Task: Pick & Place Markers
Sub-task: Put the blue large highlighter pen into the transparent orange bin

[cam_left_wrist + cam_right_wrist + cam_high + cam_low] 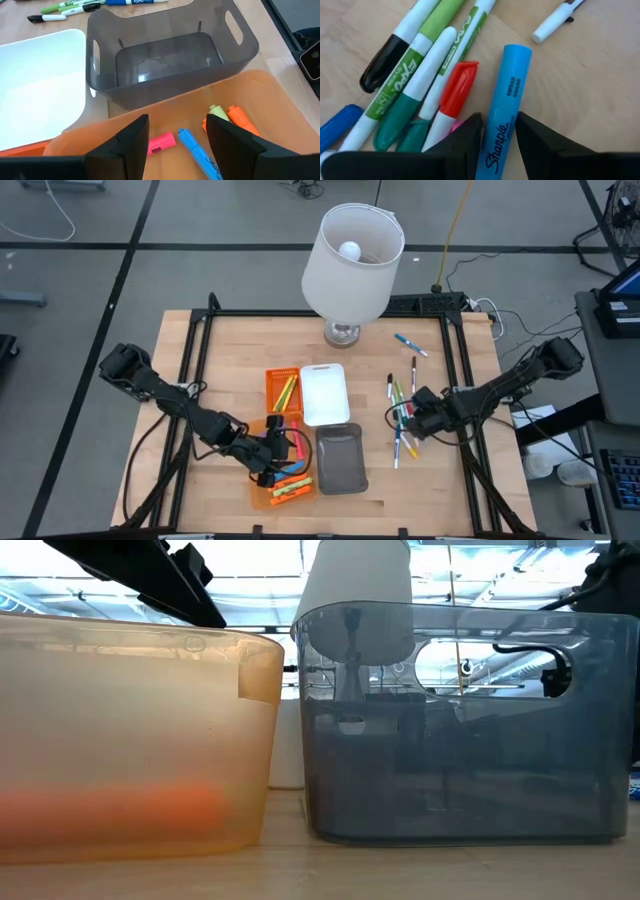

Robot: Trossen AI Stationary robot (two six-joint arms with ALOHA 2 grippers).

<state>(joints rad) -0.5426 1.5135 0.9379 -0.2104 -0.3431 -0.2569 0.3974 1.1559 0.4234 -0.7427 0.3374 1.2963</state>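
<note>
Progress: partly done, by my judgement. Some markers already lie in the orange trays, while a good cluster is still loose on the counter (200, 380).
Sorted so far: the front orange tray (262, 496), near the counter's front edge, holds orange, pink, blue and green markers (197, 145); the back orange tray (270, 380) holds yellow and light-green ones.
Left to do: the loose markers (403, 412) lie near the counter's right edge, with a blue one (410, 345) apart toward the back right corner.
Other trays: the grey tray (340, 460) and the white tray (324, 393) look bare inside.
Left gripper (172, 132): hangs over the front orange tray, fingers spread apart, holding nothing.
Right gripper (497, 131): down on the loose cluster, fingers on either side of a blue highlighter (504, 100), seemingly about to take it; whether they press it yet I cannot tell.
Look of the markers: short, thin pens with white barrels and green, red, black or blue caps, lying side by side, several touching.
Also there: a lamp (350, 265) at the counter's back edge.
</note>
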